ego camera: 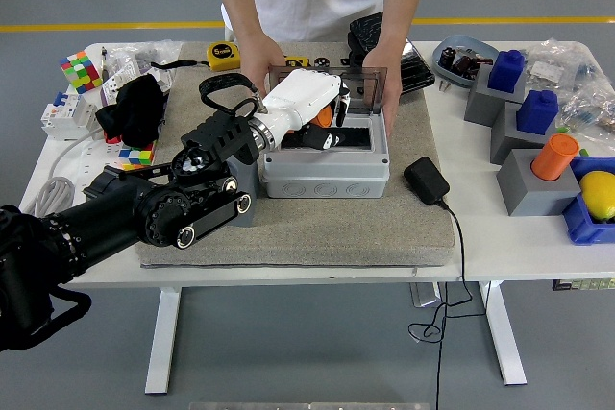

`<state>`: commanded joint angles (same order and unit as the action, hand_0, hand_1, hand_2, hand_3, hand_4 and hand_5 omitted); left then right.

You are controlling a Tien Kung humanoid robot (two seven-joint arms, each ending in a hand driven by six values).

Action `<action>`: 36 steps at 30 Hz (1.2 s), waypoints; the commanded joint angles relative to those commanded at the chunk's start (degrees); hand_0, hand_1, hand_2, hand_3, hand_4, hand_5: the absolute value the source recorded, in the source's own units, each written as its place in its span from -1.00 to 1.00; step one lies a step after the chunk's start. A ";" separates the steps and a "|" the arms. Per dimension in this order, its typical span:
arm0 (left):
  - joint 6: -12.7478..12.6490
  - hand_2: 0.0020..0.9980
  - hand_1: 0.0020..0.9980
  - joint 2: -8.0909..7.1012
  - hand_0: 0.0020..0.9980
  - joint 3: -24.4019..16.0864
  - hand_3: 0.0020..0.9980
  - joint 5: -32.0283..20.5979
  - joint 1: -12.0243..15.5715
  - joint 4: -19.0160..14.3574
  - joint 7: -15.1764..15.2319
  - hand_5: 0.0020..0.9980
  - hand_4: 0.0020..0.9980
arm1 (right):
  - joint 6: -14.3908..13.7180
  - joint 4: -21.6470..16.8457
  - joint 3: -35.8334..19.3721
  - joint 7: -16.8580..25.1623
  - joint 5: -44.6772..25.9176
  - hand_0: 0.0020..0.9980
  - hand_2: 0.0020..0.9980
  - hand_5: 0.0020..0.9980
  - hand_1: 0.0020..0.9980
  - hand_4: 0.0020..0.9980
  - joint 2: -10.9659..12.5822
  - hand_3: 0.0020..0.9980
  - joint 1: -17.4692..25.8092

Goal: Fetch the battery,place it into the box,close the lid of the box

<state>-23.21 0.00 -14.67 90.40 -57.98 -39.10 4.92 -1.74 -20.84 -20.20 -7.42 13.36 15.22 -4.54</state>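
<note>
Left hand w/ white shell reaches into open grey box; orange battery sits under palm, inside box. Fingers open to release it, though grip partly hidden. Lid stands upright just behind hand; person's hands steady box at both sides.

A white table on white legs stands on a grey floor. A yellow line crosses the floor beyond it.
</note>
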 joint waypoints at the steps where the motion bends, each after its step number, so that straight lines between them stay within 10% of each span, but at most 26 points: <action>1: 0.07 -0.09 -0.12 0.00 0.07 0.01 -0.06 -0.05 0.04 0.02 -0.05 -1.00 0.93 | 0.01 0.00 -0.02 0.00 0.00 0.36 0.43 0.39 0.44 1.00 -0.02 0.38 0.03; 30: -2.17 0.01 0.03 -0.23 0.16 -13.25 0.05 -2.16 3.63 -7.46 4.98 -1.00 1.00 | 0.02 0.06 -0.85 0.03 0.20 0.35 0.43 0.39 0.44 1.00 -0.46 0.38 0.28; 31: -1.91 0.54 0.56 -0.31 0.52 -13.86 0.63 -2.39 3.61 -7.31 4.65 -0.75 0.97 | 0.02 0.08 -0.86 0.03 0.17 0.35 0.43 0.39 0.44 1.00 -0.48 0.38 0.30; 36: -0.70 0.54 0.56 -0.66 0.52 -16.11 0.63 -2.43 3.32 -5.97 2.03 -0.75 0.97 | 0.02 0.07 -0.93 0.02 0.16 0.35 0.43 0.39 0.44 1.00 -0.46 0.38 0.26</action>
<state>-23.91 -0.66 -30.78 87.97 -54.66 -45.07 6.96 -1.72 -20.77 -21.13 -7.40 13.51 14.76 -4.28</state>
